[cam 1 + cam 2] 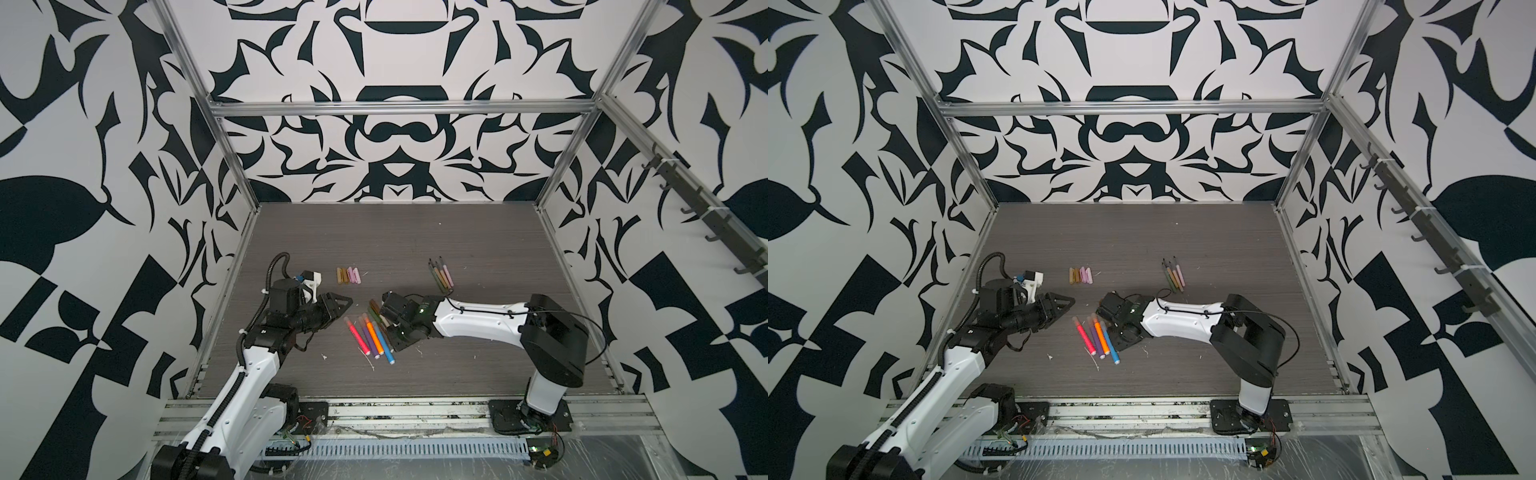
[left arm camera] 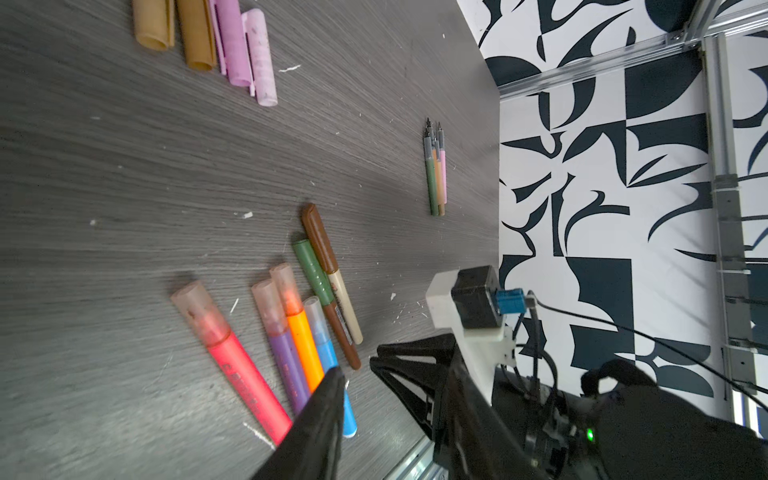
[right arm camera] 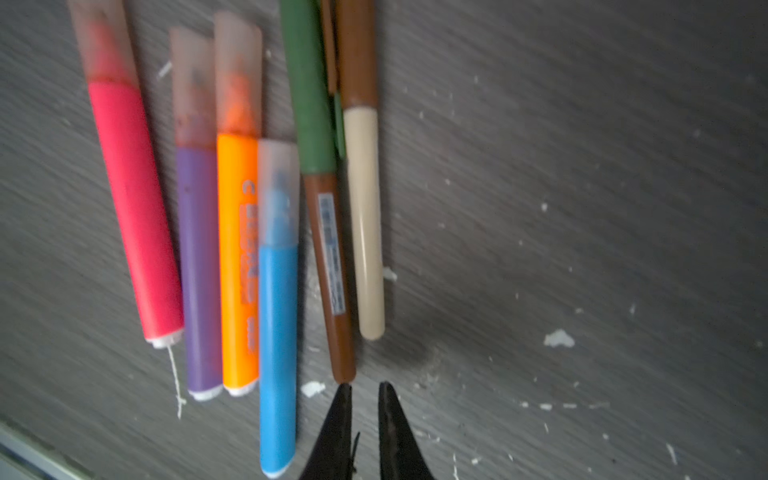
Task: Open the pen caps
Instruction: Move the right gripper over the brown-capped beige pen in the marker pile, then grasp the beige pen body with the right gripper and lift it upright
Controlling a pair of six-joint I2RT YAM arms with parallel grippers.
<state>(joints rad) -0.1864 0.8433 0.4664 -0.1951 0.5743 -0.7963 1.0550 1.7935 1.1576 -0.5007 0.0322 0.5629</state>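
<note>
Open the right gripper [image 3: 365,388], barely parted and empty at the tail of the brown pen [image 3: 330,270] beside the blue pen [image 3: 278,332], wider before clamping, then bring the left gripper [image 2: 355,368], jaws apart and empty, onto its green cap [image 3: 309,104].

We record: desk [image 1: 457,249], grey woodgrain; walls [image 1: 395,54], white with black shapes; pink pen [image 3: 133,208], purple pen [image 3: 201,270], orange pen [image 3: 239,249], blue pen [image 3: 277,332], all capped translucent pinkish; loose caps [image 2: 232,45] tan, brown, pink, lilac.

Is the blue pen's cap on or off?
On. A pale see-through cap covers the tip of the blue pen, sitting flush against its body.
</note>
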